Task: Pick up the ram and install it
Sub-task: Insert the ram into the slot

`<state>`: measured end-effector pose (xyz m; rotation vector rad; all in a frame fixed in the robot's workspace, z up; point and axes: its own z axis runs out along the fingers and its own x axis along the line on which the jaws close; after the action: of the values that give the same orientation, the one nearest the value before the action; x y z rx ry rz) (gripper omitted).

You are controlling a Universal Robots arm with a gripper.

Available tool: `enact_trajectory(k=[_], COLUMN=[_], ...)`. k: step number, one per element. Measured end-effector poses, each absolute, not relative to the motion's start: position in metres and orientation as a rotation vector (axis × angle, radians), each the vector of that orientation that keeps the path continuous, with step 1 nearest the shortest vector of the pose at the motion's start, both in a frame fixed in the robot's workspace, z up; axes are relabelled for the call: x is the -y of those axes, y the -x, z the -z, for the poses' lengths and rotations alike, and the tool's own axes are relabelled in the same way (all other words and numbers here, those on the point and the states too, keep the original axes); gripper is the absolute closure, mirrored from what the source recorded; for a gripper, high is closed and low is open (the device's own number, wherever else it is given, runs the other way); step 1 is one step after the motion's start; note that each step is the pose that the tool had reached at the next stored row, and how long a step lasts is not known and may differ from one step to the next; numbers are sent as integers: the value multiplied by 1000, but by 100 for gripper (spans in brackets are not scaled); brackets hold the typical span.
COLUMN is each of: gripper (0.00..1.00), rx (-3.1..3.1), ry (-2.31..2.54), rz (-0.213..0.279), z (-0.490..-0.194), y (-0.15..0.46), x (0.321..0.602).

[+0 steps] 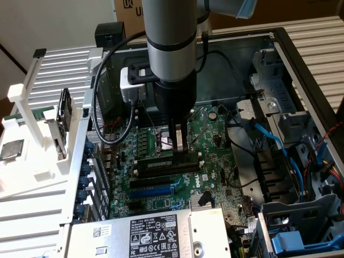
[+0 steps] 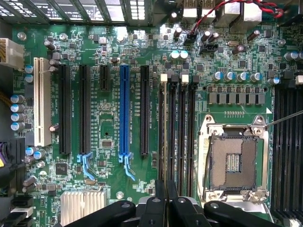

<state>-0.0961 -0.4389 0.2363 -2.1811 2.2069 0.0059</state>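
Gripper [image 1: 181,152] is down over the motherboard [image 1: 161,207], right next to the CPU socket [image 1: 164,137]. Fingers are pinched nearly together, clamped on the top edge of the ram [image 1: 157,163].

The ram stands on edge in the bank of black memory slots [image 1: 166,171] just beside the socket, on the side facing the blue expansion slot [image 1: 156,191]. Its green strip and pale label show along its length. The grip point is toward one end of the ram, not mid-span (can't tell whether it's fully seated).

Wrist view: the gripper [image 2: 166,203] has its fingers side by side with only a sliver between them. They line up over the memory slots [image 2: 182,132] beside the CPU socket [image 2: 232,161]. The socket's pin grid is exposed, with a metal frame around it. The blue expansion slot [image 2: 124,109] sits beyond the memory slots from the socket, with black slots either side.

A square silver-topped processor chip [image 1: 11,150] lies well apart from the socket, outside the case on a white rack [image 1: 29,119]. Blue cables [image 1: 274,141] run on the socket's opposite side from the rack.
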Motion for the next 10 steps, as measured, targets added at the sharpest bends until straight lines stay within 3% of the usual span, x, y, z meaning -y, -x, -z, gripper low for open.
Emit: enact_trajectory(k=[10], gripper=[88], rx=[-2206], ry=[2180], rz=[-8], z=[-235], y=[96], x=[440])
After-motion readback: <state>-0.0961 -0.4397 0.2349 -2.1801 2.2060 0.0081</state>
